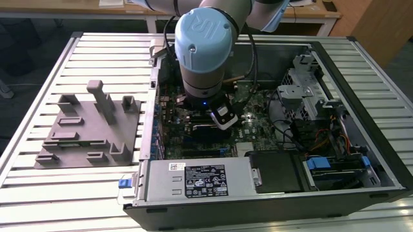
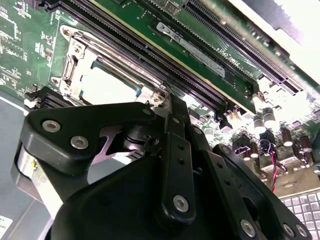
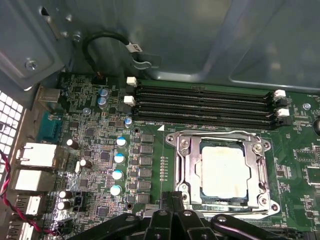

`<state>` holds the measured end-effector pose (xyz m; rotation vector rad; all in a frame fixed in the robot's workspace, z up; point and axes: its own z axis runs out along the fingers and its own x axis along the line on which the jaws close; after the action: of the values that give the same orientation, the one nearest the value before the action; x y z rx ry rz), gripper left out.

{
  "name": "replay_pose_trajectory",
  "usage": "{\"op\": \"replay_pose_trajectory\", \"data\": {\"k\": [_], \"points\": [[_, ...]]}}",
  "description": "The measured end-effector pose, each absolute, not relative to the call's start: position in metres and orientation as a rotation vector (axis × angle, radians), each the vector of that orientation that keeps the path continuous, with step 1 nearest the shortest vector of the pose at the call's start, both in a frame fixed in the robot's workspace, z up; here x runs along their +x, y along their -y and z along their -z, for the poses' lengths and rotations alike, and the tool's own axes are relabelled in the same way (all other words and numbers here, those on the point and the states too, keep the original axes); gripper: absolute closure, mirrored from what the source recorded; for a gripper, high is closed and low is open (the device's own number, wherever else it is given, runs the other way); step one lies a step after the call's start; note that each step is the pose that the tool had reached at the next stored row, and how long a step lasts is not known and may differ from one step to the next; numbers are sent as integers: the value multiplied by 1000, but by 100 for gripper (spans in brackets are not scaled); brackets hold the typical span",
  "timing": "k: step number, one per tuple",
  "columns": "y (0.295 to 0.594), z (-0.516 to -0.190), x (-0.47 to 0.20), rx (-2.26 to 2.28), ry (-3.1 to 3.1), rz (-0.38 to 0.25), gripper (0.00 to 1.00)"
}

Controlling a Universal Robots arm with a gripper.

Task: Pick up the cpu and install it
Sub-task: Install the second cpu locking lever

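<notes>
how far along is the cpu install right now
Mostly done, it seems: the cpu already lies flat inside the metal socket frame on the motherboard, as both wrist views show. The gripper hovers just above the board beside the socket, with nothing visible between its parts. What is left is unclear: I cannot tell whether the frame is latched down over the chip.

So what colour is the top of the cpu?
Pale silvery-white, a bit smudged, sitting inside the metal socket frame. The cpu shows best in the first wrist view.
</notes>
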<state>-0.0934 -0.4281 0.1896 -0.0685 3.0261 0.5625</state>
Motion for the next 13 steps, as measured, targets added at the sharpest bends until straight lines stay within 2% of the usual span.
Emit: {"op": "replay_pose_trajectory", "data": {"k": [13], "points": [[428, -188, -93, -69, -3025, -563, 89]]}}
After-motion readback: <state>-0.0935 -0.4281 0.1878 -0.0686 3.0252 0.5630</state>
